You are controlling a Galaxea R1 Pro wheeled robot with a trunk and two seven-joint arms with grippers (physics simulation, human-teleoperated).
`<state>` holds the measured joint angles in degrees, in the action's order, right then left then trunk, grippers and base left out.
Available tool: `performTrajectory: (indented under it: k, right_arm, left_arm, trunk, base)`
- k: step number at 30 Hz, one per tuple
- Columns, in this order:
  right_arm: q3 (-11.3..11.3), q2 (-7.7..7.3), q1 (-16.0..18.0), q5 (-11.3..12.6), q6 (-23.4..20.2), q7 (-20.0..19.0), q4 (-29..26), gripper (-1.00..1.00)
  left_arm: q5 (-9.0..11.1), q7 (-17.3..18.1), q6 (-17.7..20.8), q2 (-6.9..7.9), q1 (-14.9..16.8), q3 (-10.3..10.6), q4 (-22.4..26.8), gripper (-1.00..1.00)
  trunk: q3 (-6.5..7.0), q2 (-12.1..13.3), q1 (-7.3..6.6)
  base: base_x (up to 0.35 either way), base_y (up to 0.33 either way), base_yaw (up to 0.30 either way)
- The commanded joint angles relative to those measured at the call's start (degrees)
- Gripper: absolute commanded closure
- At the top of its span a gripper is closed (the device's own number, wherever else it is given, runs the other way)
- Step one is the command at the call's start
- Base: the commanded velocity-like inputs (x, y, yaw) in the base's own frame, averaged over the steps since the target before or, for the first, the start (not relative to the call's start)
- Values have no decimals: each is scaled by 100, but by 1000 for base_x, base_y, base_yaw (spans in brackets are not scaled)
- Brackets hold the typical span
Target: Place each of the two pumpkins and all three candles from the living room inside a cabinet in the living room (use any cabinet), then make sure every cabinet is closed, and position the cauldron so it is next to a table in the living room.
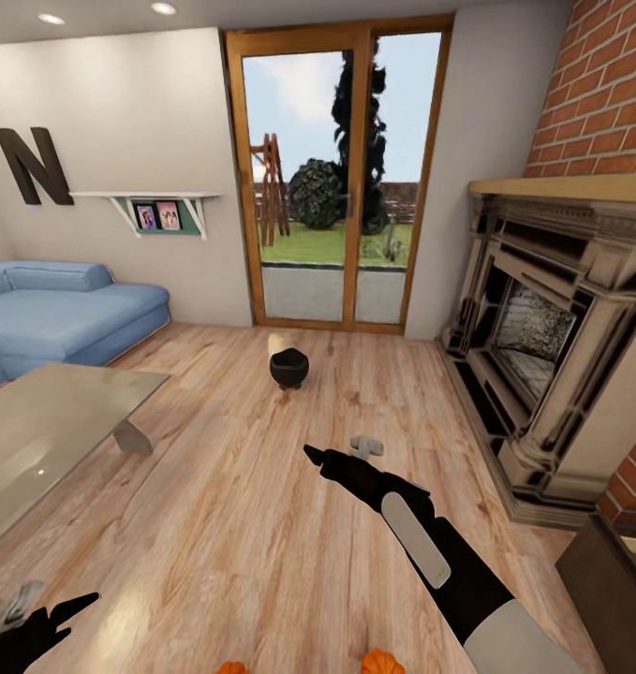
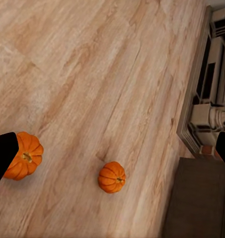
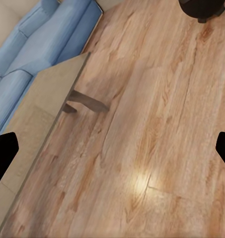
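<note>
1. Both grippers are seen empty with fingers spread wide: the right gripper (image 1: 341, 454) is held out over the wood floor (image 1: 243, 487), and the left gripper (image 1: 36, 613) sits low at the near left corner of the head view.
2. Two pumpkins are found on the floor close in front of the robot, apart from each other; in the left wrist view the larger pumpkin (image 2: 24, 155) lies partly behind a dark finger and the smaller pumpkin (image 2: 112, 177) lies in the open, near the dark cabinet (image 2: 196, 198).
3. The pumpkins are judged light, stiff and smooth-skinned; because they are round and ribbed, a roll or slip is likely unless each is taken across its widest middle, with the pads set in the grooves. The short dark stem is too small to be trusted as a hold.
4. The pumpkins are bright orange with deep ribs and squat shapes.
5. The cauldron (image 1: 288, 367) stands upright on the floor towards the glass door (image 1: 341, 178), well apart from the desk (image 1: 46, 440). It is a small black pot with a wide mouth, judged rigid and heavier; its rim is the likely hold.
6. No candles can be made out.
</note>
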<state>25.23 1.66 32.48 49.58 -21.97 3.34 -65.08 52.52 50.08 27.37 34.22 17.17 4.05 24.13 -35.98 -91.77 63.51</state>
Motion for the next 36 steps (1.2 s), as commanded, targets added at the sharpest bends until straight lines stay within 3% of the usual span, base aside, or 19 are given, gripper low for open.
performTrajectory:
  k: [1,9,13,18,22,24,25,27,29,31,34,36]
  right_arm:
    - [5,0,4,52,-16,35,-17,-100]
    - [-6,-6,4,57,-25,28,-57,-100]
    - [-86,-8,4,60,-114,21,-63,-100]
    - [-111,-10,4,55,-160,18,-65,-100]
    - [-114,-19,4,52,-173,13,-65,-100]
    - [-115,-40,4,56,-174,11,-62,-100]
    - [-115,-71,4,58,-175,5,-64,-100]
    - [-115,-90,4,61,-175,1,-65,-100]
    - [-115,-111,4,64,-176,-5,-65,-100]
    - [-115,-124,4,62,-176,-7,-63,-100]
    - [-118,-133,4,61,-176,-9,-61,-100]
    - [-122,-138,4,60,-176,-9,-58,-100]
  left_arm:
    - [57,1,14,-25,6,44,-7,-100]
    - [25,-24,-191,-97,-2,99,-23,-100]
    - [-169,-7,-286,-99,-1,105,-166,-100]
    - [-206,3,-267,-110,6,91,-214,-100]
    - [-211,22,-256,-283,7,108,-215,-100]
    - [-213,70,-261,-277,2,116,-224,-100]
    - [-241,308,-271,-229,-7,122,-228,-100]
    - [-344,645,-278,-115,-13,128,-253,-100]
    - [-691,1022,-277,84,-16,113,-378,-100]
    - [-990,1178,-274,192,-9,83,-458,-100]
    - [-1166,1228,-293,240,-3,65,-495,-100]
    - [-1229,1176,-312,187,13,61,-430,-100]
  trunk:
    - [-24,-45,22]
    - [-168,-366,198]
    - [-240,-526,286]
    - [-329,-727,396]
    - [-401,-887,484]
    - [-437,-967,527]
    - [-455,-1007,549]
    - [-491,-1088,593]
    - [-527,-1168,637]
    - [-563,-1248,681]
    - [-617,-1368,747]
    - [-653,-1449,791]
  base:
    - [0,0,0]
    - [0,0,0]
    - [0,0,0]
    - [0,0,0]
    - [0,0,0]
    - [0,0,0]
    - [0,0,0]
    - [0,0,0]
    - [0,0,0]
    - [0,0,0]
    - [0,0,0]
    - [0,0,0]
